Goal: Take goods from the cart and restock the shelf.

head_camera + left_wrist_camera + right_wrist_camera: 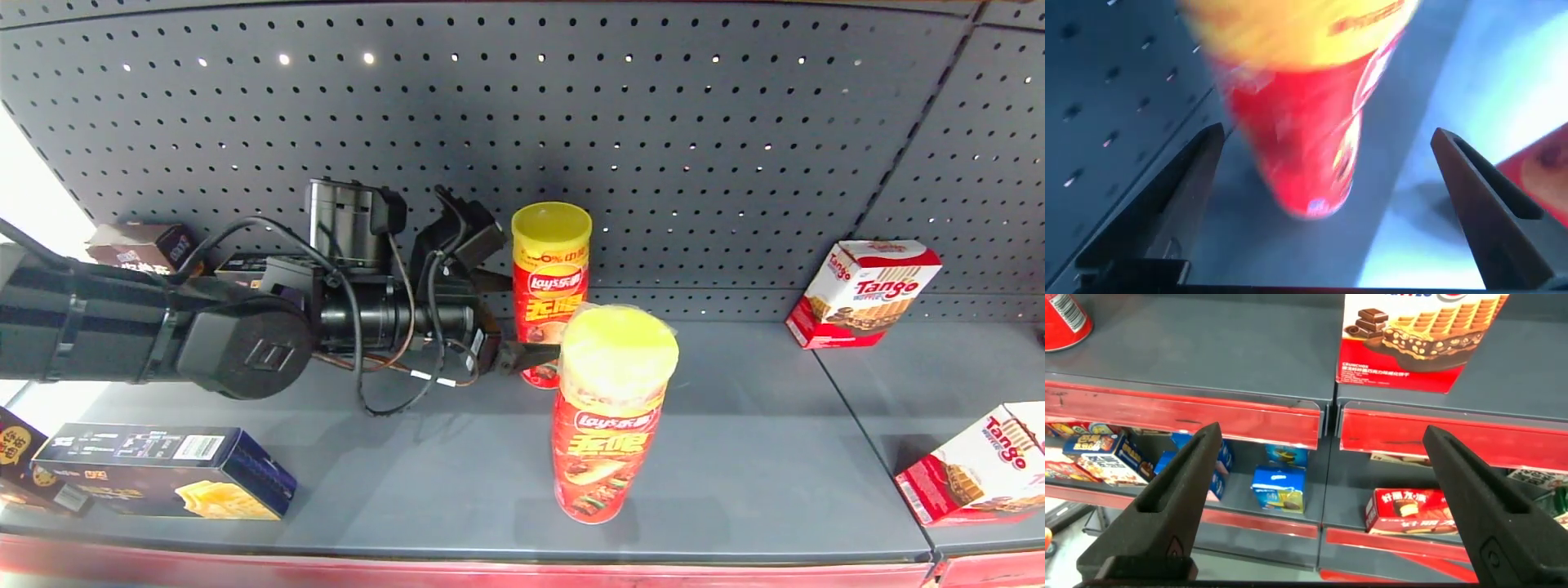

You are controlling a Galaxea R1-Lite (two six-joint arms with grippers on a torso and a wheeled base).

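The left pincer (1327, 135) stood wide open around the rear red yellow-lidded chip can (550, 278) on the grey metal shelf (751, 457). The right pincer (1320, 431) gaped empty.

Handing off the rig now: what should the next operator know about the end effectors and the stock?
Left end effector: open around the rear chip can, not clamped.
Right end effector: open, empty, facing the shelf front edge.
Done: rear chip can and front chip can stand upright on the shelf.
Left: probably back the left arm off, then fetch the next item.
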